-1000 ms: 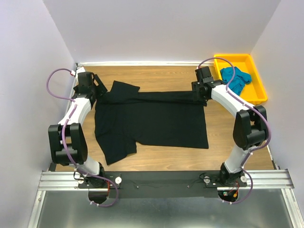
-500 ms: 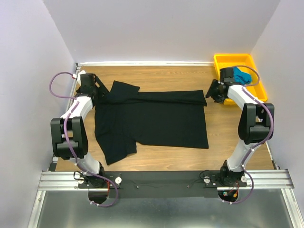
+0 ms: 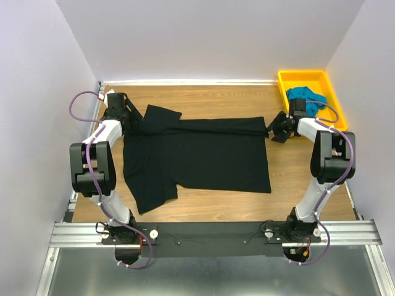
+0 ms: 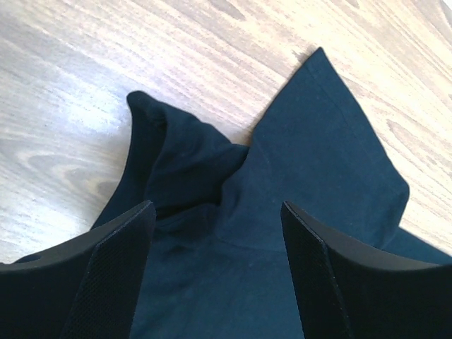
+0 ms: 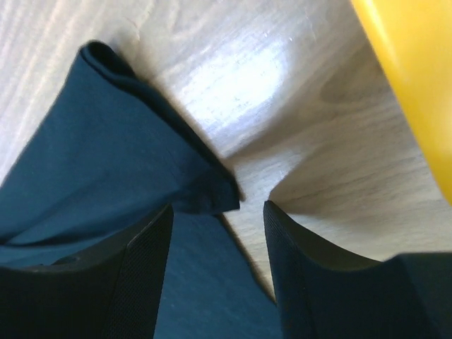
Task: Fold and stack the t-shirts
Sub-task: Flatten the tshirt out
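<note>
The black t-shirt (image 3: 197, 154) lies spread on the wooden table, with its far edge folded over in a narrow band. My left gripper (image 3: 128, 115) hovers open over the shirt's far left shoulder. In the left wrist view the bunched sleeve cloth (image 4: 191, 162) lies beyond the open gripper (image 4: 217, 212). My right gripper (image 3: 276, 129) stands open just off the shirt's far right corner. The right wrist view shows that folded corner (image 5: 212, 191) lying between the tips of the open gripper (image 5: 217, 212), ungripped. The teal t-shirt (image 3: 307, 98) sits crumpled in the tray.
The yellow tray (image 3: 302, 74) stands at the far right corner, and its wall (image 5: 417, 70) is close beside the right gripper. Side walls hem the table on both sides. Bare wood (image 3: 210, 98) runs behind the shirt.
The right gripper left the shirt's far right corner, swung out towards the tray, then settled just beside the corner. The left arm shifted slightly away from the left wall.
</note>
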Robot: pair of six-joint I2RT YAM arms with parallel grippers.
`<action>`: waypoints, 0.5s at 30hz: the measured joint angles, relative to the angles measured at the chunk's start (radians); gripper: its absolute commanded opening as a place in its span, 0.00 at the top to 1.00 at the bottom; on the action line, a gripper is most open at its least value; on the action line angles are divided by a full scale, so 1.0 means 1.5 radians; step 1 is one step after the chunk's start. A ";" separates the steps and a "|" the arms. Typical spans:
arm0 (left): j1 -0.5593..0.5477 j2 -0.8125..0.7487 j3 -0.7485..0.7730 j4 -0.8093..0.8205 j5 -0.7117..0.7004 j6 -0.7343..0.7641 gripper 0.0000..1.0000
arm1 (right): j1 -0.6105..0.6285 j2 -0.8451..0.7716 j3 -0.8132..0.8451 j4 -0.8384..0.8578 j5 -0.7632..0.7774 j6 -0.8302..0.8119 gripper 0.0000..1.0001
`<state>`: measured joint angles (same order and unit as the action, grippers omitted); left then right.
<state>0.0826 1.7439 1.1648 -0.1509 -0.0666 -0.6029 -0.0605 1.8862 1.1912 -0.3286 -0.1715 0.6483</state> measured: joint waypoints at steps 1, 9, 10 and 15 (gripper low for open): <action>-0.001 0.002 0.002 0.000 0.001 0.000 0.21 | 0.000 0.001 -0.004 0.010 -0.007 0.012 0.39; -0.004 0.008 0.003 0.000 0.005 0.001 0.25 | -0.001 0.006 -0.022 0.063 -0.024 0.066 0.51; -0.004 0.008 0.003 0.000 0.005 0.002 0.27 | 0.000 0.008 -0.022 0.067 -0.024 0.069 0.54; -0.004 0.008 0.003 0.000 0.005 0.006 0.31 | -0.001 0.014 -0.028 0.078 -0.026 0.082 0.78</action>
<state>0.0761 1.7554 1.1687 -0.1509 -0.0589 -0.5945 -0.0612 1.9076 1.1496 -0.2111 -0.2111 0.7719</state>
